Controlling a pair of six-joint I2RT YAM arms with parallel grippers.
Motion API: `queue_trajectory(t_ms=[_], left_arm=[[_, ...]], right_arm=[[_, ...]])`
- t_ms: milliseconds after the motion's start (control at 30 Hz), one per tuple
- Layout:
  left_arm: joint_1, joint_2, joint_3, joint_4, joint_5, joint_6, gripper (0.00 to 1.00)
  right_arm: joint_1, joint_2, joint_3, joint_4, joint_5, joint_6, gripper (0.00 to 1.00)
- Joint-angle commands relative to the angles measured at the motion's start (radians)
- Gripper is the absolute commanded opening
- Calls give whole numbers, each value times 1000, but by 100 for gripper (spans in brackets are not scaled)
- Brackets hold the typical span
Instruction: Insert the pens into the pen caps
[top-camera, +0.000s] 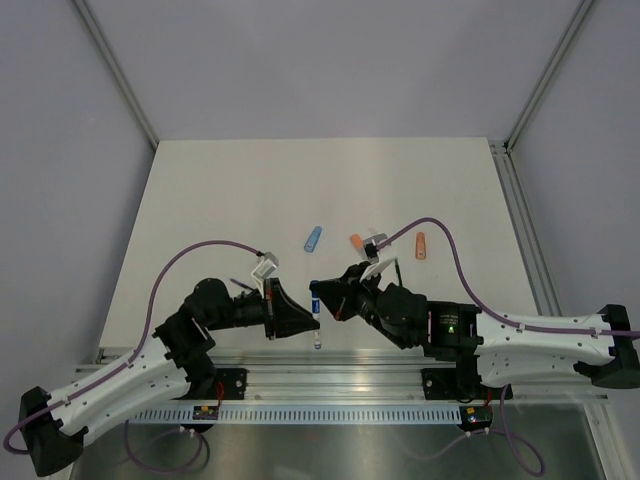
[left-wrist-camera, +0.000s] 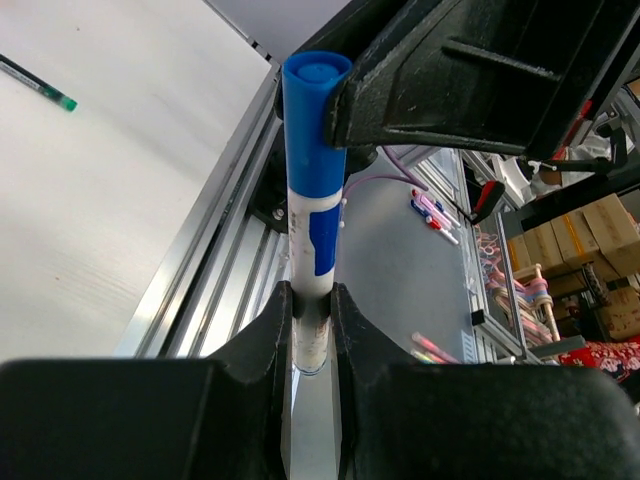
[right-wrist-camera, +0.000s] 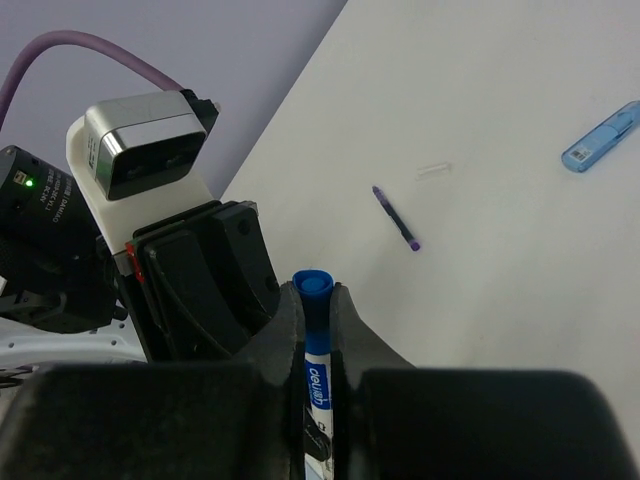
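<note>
Your left hand (left-wrist-camera: 310, 305) is pinching the white pen (left-wrist-camera: 313, 235) low on its barrel, at the bottom centre of the left wrist view. Your right hand (right-wrist-camera: 317, 305) is pinched on the blue cap (left-wrist-camera: 314, 110) at the pen's top. The cap looks seated over the tip, so 1 pen seems nearly done. Not yet paired on the surface (top-camera: 230, 200) are a light blue highlighter (top-camera: 313, 238), an orange highlighter (top-camera: 355, 241), a second orange highlighter (top-camera: 421, 245), a purple pen (right-wrist-camera: 396, 218) and a green-tipped pen (left-wrist-camera: 40, 86).
</note>
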Motion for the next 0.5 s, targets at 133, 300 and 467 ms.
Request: queue_trajectory(t_ms=[133, 300, 467], left_arm=[[4, -12, 2, 165, -122, 11, 0], [4, -1, -6, 173, -110, 7, 0], [4, -1, -7, 172, -105, 2, 0]], right_arm=[[-12, 19, 41, -16, -160, 47, 30], [-16, -6, 36, -30, -142, 48, 41], [-26, -20, 30, -33, -143, 47, 33]])
